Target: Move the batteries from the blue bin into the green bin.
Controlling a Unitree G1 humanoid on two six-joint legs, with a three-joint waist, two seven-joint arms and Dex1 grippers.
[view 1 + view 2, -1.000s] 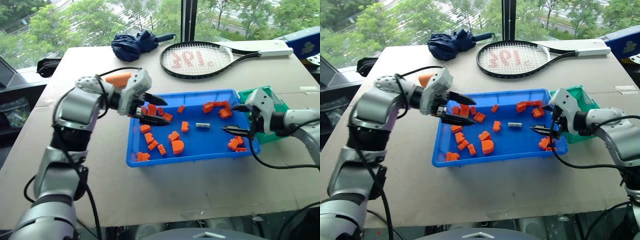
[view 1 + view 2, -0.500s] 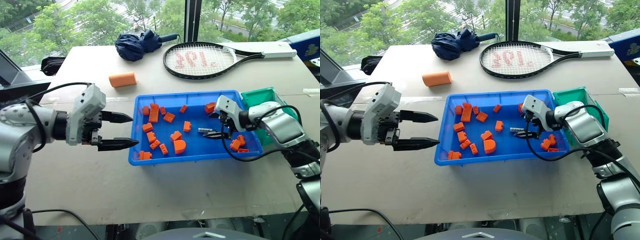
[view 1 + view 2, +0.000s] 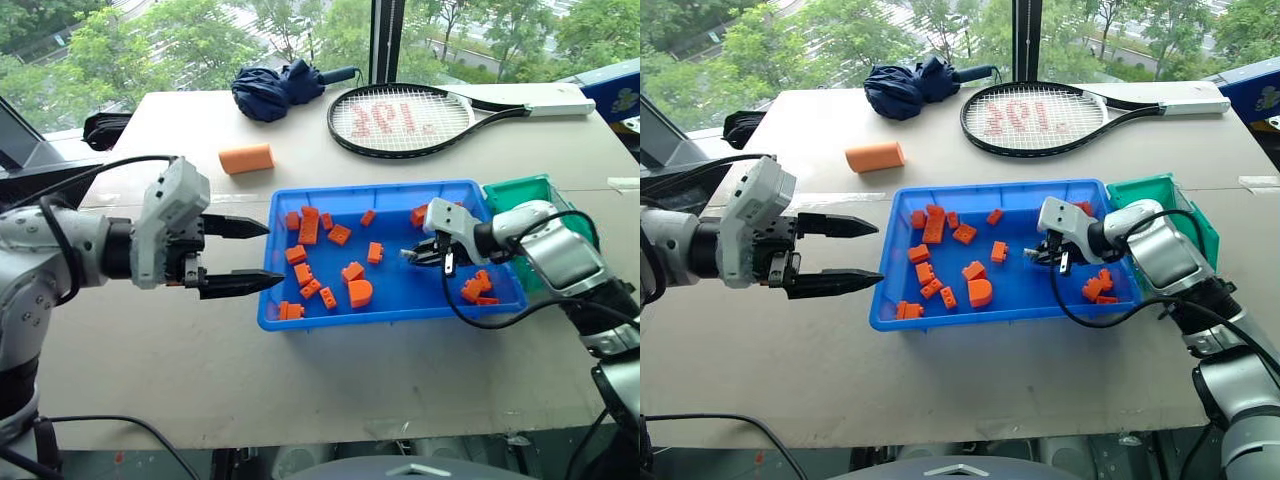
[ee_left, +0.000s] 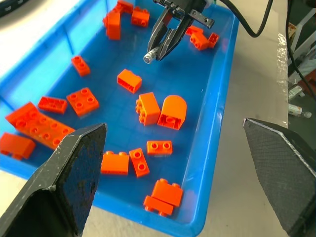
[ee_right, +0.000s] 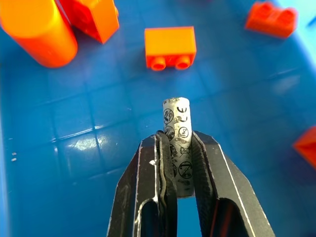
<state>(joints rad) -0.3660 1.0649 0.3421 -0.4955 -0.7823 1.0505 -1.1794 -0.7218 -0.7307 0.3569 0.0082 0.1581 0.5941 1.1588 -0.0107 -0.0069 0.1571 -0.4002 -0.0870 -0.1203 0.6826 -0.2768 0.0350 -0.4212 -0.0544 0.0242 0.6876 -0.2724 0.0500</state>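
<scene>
One battery (image 5: 176, 114), a small silver-grey cylinder with printed marks, is clamped between the black fingers of my right gripper (image 5: 177, 140), which is shut on it. That gripper (image 3: 415, 255) reaches down into the right half of the blue bin (image 3: 372, 318), low over its floor; whether the battery touches the floor I cannot tell. The left wrist view shows the battery's end (image 4: 148, 58) poking out below the fingers. The green bin (image 3: 520, 188) stands against the blue bin's right end. My left gripper (image 3: 272, 253) is open and holds nothing, at the blue bin's left rim.
Several orange building blocks (image 3: 357, 292) lie scattered in the blue bin. On the far side of the table are a tennis racket (image 3: 400, 115), a folded dark blue umbrella (image 3: 270, 85) and an orange cylinder (image 3: 245, 158).
My right gripper moved left into the blue bin and shut on the battery. My left gripper drew back from over the bin's left part to its left rim, still open.
</scene>
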